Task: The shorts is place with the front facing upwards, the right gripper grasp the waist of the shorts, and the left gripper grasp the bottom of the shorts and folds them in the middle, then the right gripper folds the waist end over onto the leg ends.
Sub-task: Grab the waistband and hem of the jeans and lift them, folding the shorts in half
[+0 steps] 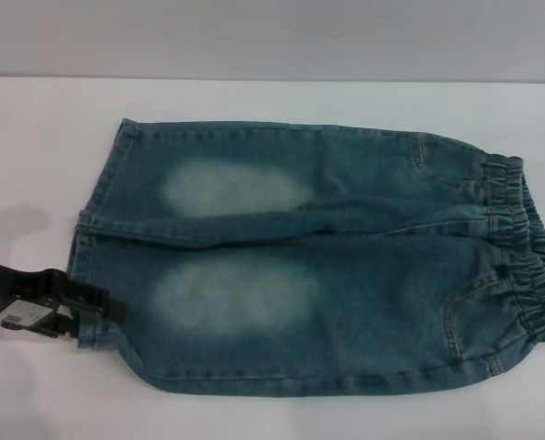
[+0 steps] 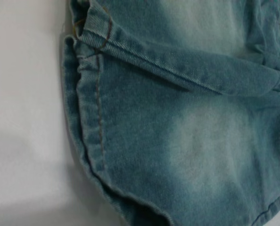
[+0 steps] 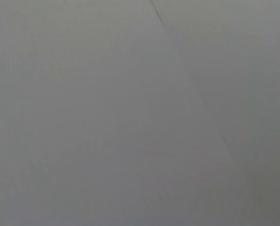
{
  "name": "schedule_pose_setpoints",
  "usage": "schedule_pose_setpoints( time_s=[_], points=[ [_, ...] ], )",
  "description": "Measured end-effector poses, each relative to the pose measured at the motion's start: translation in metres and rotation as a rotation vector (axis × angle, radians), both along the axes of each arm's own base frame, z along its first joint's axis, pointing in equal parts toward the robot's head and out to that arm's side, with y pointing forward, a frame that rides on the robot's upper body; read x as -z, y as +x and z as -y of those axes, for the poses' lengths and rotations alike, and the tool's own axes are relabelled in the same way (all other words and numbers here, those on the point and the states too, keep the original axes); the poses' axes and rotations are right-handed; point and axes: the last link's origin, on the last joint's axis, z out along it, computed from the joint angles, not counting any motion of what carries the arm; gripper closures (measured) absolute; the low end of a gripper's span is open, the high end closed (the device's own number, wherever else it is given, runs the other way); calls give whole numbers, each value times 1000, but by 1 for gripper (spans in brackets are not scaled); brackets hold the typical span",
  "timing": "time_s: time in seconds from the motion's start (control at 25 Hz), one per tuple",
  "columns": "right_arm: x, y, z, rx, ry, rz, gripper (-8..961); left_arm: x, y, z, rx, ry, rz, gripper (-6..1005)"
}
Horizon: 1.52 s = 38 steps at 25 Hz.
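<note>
The left gripper (image 1: 94, 312) meets the shorts' (image 1: 346, 275) bottom (image 1: 84, 266).

- The desk (image 1: 282, 417) — a plain white surface that spreads across the head view from edge to edge.
- A grey wall (image 1: 272, 37) rises behind its far edge.
- A soft grey shadow (image 1: 16, 225) lies on the white top near the left side.

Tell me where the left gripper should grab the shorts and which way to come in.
Judging by the head view, take the bottom, at the near leg's stitched hem, coming in from the robot's left along the table. The shorts lie flat with hems facing left, and the left gripper already sits at that edge. The hem's doubled denim should give firm purchase.
</note>
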Motion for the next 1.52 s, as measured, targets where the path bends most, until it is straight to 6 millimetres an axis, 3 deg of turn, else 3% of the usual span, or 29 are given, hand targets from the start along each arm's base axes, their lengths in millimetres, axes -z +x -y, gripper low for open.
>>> schedule_pose_setpoints(
  time_s=[0.2, 0.4, 0.52, 0.72, 1.2, 1.52],
  points=[
    [0, 1, 0, 6, 0, -3, 298, -3, -1, -4, -4, 20, -18, 188],
    [-1, 2, 0, 10, 0, -5, 299, -5, -2, -7, -5, 36, -32, 359],
    [-1, 2, 0, 11, 2, -6, 299, -5, -2, -7, 1, 28, -47, 563],
    [-1, 2, 0, 11, 5, -6, 299, -5, -3, -8, 6, 19, -67, 787],
    [-2, 1, -9, -7, -55, -32, 298, -5, 1, -16, -1, 43, -75, 992],
    [-4, -32, -44, -229, -477, -45, 299, -2, 9, -31, 21, 95, -77, 991]
  ],
)
